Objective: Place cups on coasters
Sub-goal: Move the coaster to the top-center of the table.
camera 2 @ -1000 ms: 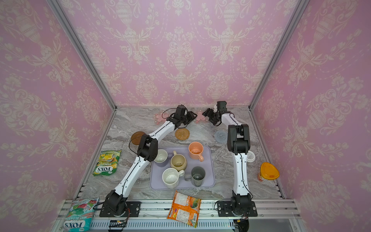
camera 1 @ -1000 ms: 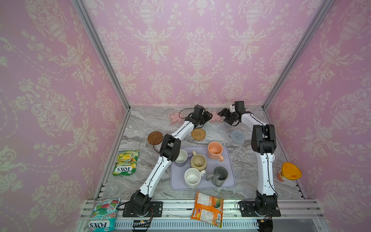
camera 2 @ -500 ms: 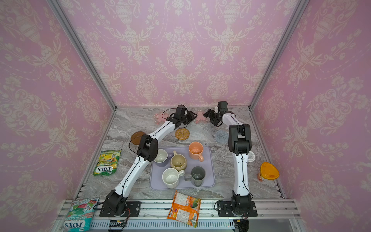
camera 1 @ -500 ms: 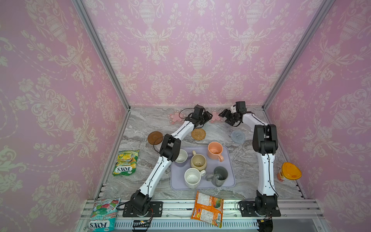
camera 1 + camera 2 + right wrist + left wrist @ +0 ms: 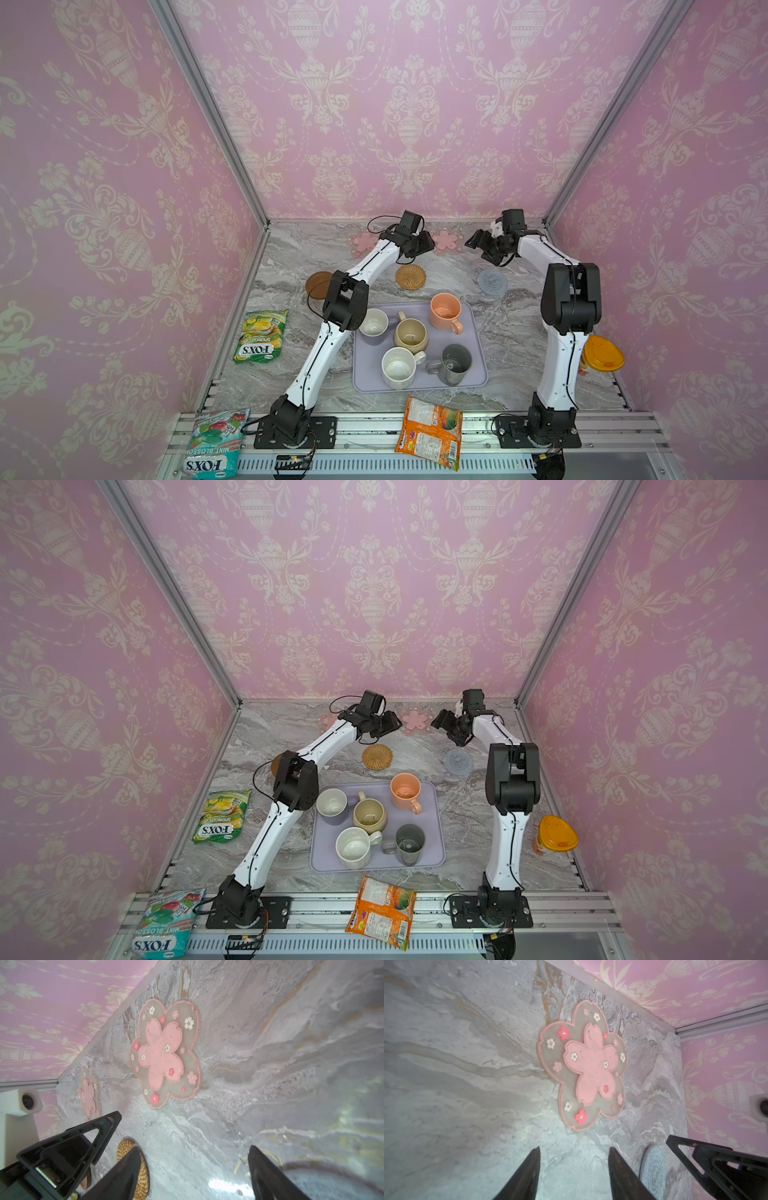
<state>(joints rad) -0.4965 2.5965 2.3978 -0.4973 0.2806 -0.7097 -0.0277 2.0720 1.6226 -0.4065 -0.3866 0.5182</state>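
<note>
While my two arms reach to the back of the table (image 5: 291, 257), all five cups stand upright on the tray (image 5: 365, 374) at front centre. The lavender cup (image 5: 374, 322), white inside, is at the back left with the rounded beige cup (image 5: 410, 333) close beside it. The peach cup (image 5: 445, 311) is at the back right, the speckled cup (image 5: 398, 368) front left and the grey cup (image 5: 456, 363) front right.

All five coasters lie bare beyond the tray. The brown disc (image 5: 318, 284) is half hidden behind my left arm, the rattan disc (image 5: 410, 276) is in the middle and the blue disc (image 5: 492, 282) is to the right. The left flower (image 5: 365, 242) and right flower (image 5: 445, 241), pink with small blossoms on a clear rim, lie flat close to the back wall.

My left pincer (image 5: 574, 1148) is moderately parted and holds nothing, with bare marble between its tips. My right pincer (image 5: 193, 1147) stands wide and holds nothing. The two face each other across the right flower, near one another, so room there is tight. A strip of marble between the tray and the discs lies open. My right elbow stands just right of the tray, with an orange-lidded cup (image 5: 602, 353) beside it at the table's edge.
</note>
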